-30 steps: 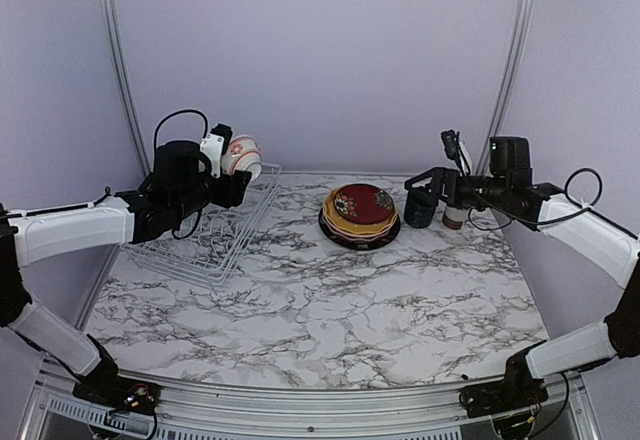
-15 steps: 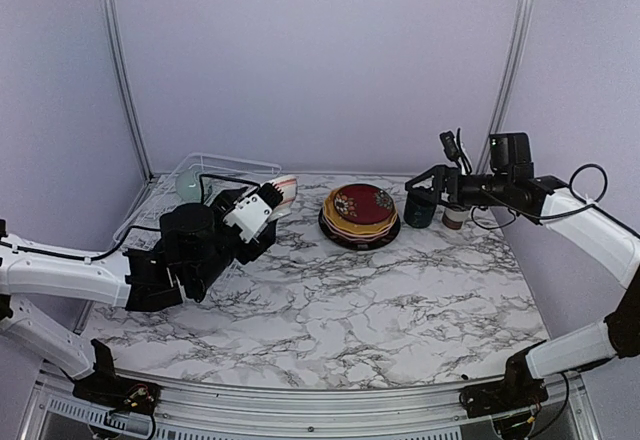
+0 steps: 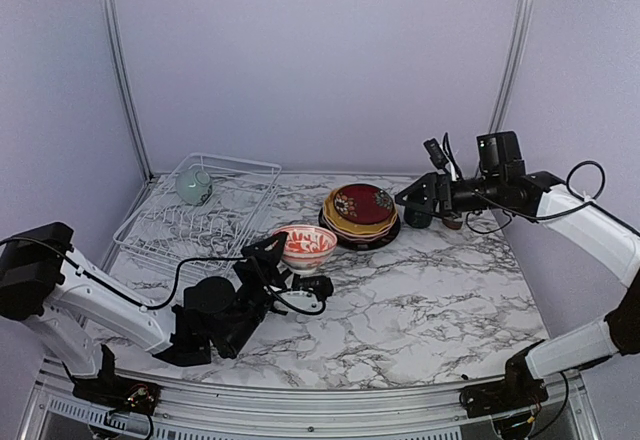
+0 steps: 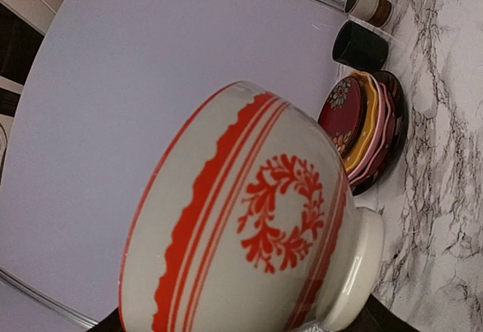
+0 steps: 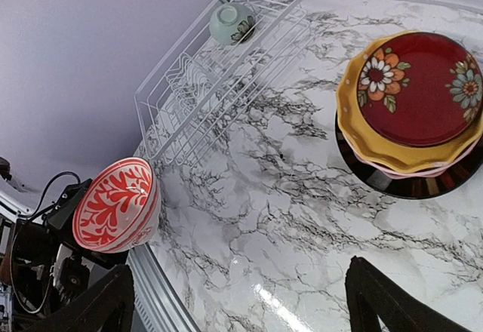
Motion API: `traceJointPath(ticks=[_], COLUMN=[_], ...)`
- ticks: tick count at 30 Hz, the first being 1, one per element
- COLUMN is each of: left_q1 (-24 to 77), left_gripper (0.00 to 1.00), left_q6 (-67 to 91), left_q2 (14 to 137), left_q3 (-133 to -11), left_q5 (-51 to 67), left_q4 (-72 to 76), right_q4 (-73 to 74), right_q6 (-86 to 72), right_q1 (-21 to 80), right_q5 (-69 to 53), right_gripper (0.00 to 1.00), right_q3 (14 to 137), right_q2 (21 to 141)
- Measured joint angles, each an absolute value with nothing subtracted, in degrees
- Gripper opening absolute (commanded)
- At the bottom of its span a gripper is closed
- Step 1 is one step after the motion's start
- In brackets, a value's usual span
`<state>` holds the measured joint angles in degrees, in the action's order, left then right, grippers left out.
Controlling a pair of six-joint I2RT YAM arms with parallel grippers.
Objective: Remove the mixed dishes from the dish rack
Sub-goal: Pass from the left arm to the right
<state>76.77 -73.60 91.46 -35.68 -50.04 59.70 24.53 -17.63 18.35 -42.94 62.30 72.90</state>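
In the top view, the left hand (image 3: 296,272) grips a red-and-white bowl (image 3: 304,244), mouth up, over the middle part of the marble surface (image 3: 420,310). The bowl is well apart from the dish rack (image 3: 200,222) at far left. A pale green bowl (image 3: 193,186) lies tipped in the rack's far left corner. The plate stack (image 3: 360,214) stands at far centre, with a dark red floral plate on top. The right hand (image 3: 415,200) hovers just right of it.

In the left wrist view, the red-and-white bowl fills most of the frame. Beyond it are the plate stack, then a dark teal mug (image 4: 361,44) and a small pale cup (image 4: 367,4) close together.

In the right wrist view, the right hand's fingers (image 5: 385,298) stand wide apart with nothing between them. Below are the surface, plates, rack and both bowls.
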Motion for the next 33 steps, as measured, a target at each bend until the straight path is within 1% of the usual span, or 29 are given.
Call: traceJointPath(ticks=[7,13,23,33], left_q1=[79.0,80.6,81.7,81.9], left_gripper=[0.37,0.36,0.35,0.35], left_q6=[-82.2,-88.1,-93.1,-95.4], left_q2=[95.0,98.3,99.7,100.9], left_q3=[-35.5,-35.5,-35.5,-35.5], left_q5=[-50.5,-50.5,-50.4,-50.0], left_q4=[69.6,71.8,72.5,72.6], right_q4=[27.6,30.9,33.9,35.1], right_q6=[-15.0,-12.9,-10.7,-9.6], right_q1=[25.6,32.5,36.9,39.0], right_q5=[-41.5,-39.5,-38.6,-38.3], right_gripper=[0.91,0.87,0.73,0.54], right_q3=[66.1,69.9,73.0,73.0], right_q2=[77.1,81.6,85.4,89.3])
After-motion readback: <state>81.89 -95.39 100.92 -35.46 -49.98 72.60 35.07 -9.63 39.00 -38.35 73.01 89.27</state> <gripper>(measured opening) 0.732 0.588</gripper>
